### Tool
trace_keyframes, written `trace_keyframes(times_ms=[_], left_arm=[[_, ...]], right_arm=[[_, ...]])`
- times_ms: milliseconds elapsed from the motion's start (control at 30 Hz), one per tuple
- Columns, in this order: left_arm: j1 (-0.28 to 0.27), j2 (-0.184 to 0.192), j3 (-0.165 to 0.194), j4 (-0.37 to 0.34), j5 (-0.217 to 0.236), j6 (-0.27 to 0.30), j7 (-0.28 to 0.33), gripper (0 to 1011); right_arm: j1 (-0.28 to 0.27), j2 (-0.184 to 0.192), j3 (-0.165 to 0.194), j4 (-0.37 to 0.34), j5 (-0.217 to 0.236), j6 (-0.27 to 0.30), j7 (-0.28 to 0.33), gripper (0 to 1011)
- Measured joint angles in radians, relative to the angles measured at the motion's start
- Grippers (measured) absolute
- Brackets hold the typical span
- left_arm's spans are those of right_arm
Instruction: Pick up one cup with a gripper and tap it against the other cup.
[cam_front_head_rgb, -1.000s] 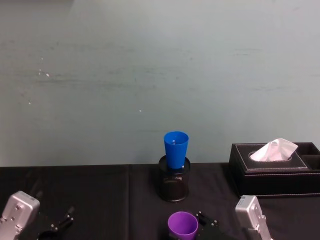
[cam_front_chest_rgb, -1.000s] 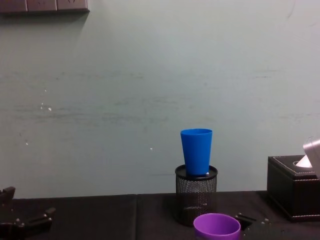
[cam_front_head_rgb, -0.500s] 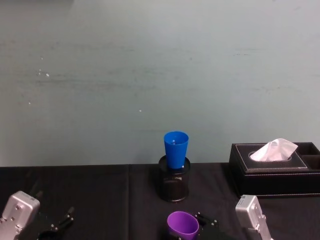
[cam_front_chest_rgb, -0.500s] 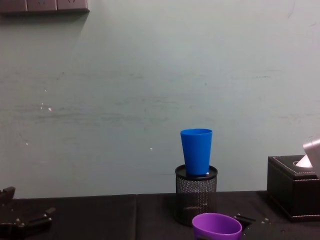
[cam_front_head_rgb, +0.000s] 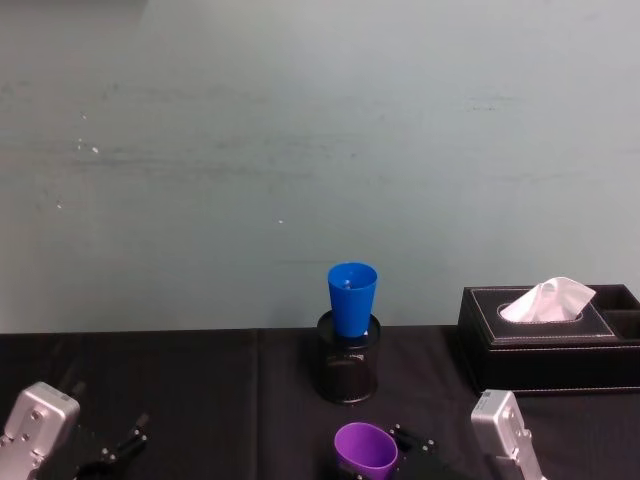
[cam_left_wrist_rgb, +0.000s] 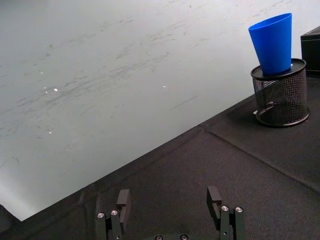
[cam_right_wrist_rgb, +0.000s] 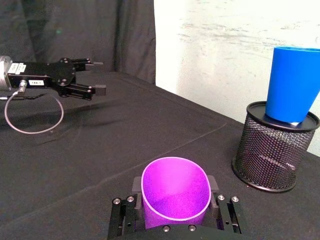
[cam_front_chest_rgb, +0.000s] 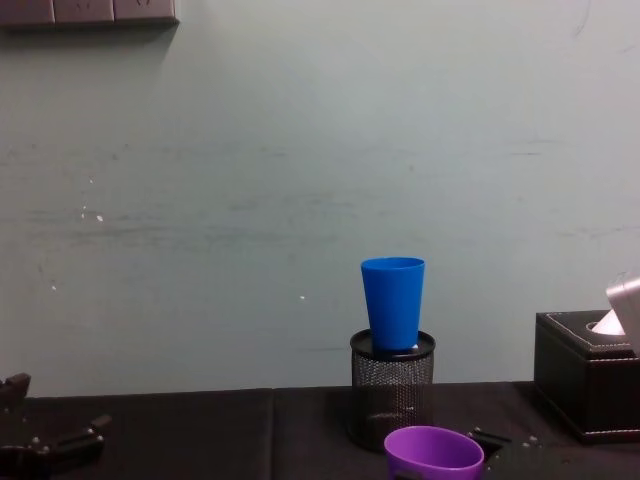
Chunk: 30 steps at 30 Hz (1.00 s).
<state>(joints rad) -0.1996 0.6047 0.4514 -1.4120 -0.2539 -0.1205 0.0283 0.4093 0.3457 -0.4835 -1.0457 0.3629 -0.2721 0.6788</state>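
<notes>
Purple cup (cam_front_head_rgb: 365, 450) in right gripper (cam_right_wrist_rgb: 174, 186) has stayed at about the same height.

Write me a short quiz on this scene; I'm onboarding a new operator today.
1. True or false: the blue cup lies on its side.
2. Which end effector holds the purple cup? A left, B right.
3. Fill in: the black box on the right holds ___.
Key: 1 false, it stands upright on the wire-mesh pen holder. 2 B: the right end effector grips it; the left end effector is open and empty. 3 tissues.
</notes>
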Motion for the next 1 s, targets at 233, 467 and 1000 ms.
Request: trace_keyframes(times_ms=[233, 467, 1000], left_arm=[[0.0, 0.0, 0.0, 0.0, 0.0, 0.0, 0.0, 1000], [0.0, 0.0, 0.0, 0.0, 0.0, 0.0, 0.0, 1000], [0.0, 0.0, 0.0, 0.0, 0.0, 0.0, 0.0, 1000]], right_arm=[[0.001, 0.004, 0.002, -0.019, 0.014, 0.021, 0.023, 736], [0.006, 0.021, 0.006, -0.071, 0.033, 0.069, 0.03, 736], [0.08, 0.076, -0.009, -0.208, 0.077, 0.224, 0.039, 736]])
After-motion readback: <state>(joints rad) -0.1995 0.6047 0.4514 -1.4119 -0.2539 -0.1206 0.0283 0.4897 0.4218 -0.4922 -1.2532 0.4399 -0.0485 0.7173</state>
